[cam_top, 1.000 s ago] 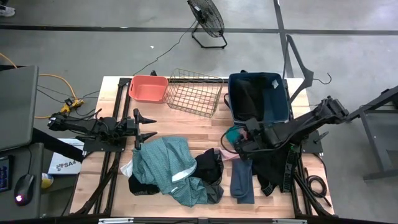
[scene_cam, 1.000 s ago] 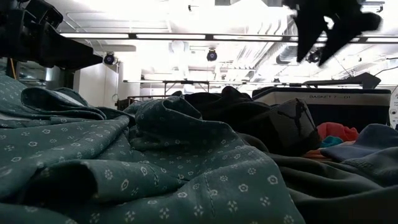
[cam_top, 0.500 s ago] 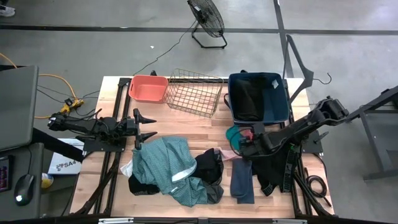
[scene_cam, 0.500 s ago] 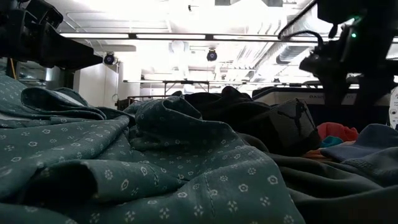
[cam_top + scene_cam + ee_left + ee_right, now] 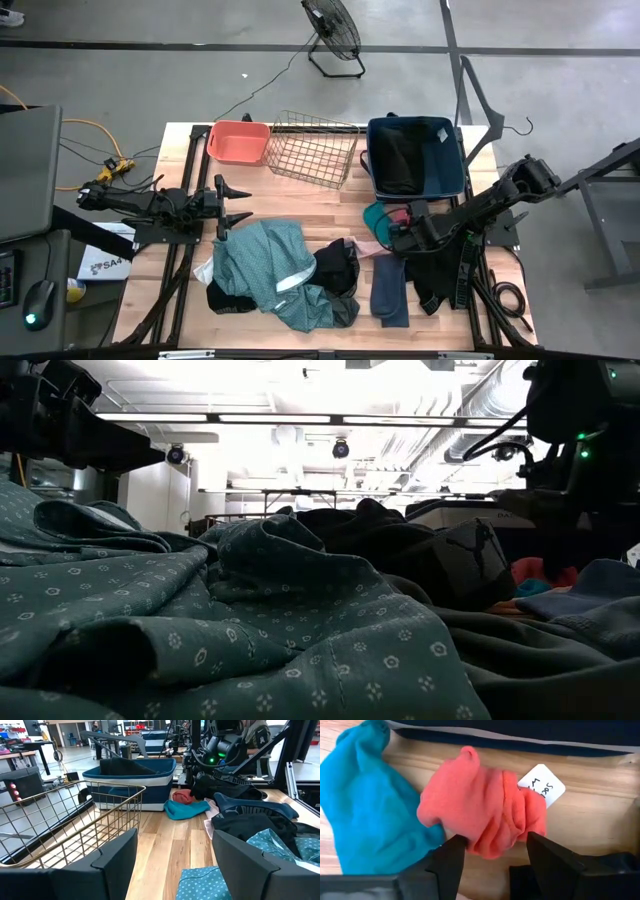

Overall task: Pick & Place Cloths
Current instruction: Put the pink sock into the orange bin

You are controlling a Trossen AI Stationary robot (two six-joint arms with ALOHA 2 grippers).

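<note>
While left gripper (image 5: 238, 203) waits spread | right gripper (image 5: 492, 851) spread, straddling coral cloth (image 5: 485, 812) beside teal cloth (image 5: 367, 805)

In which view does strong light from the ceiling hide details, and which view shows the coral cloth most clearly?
Low view: the bright ceiling lights wash out the room's upper part, and the right arm shows only as a dark shape. Right wrist view: the coral cloth is sharp and evenly lit, with the right gripper open around it. High view: even light, soft shadows only.
</note>
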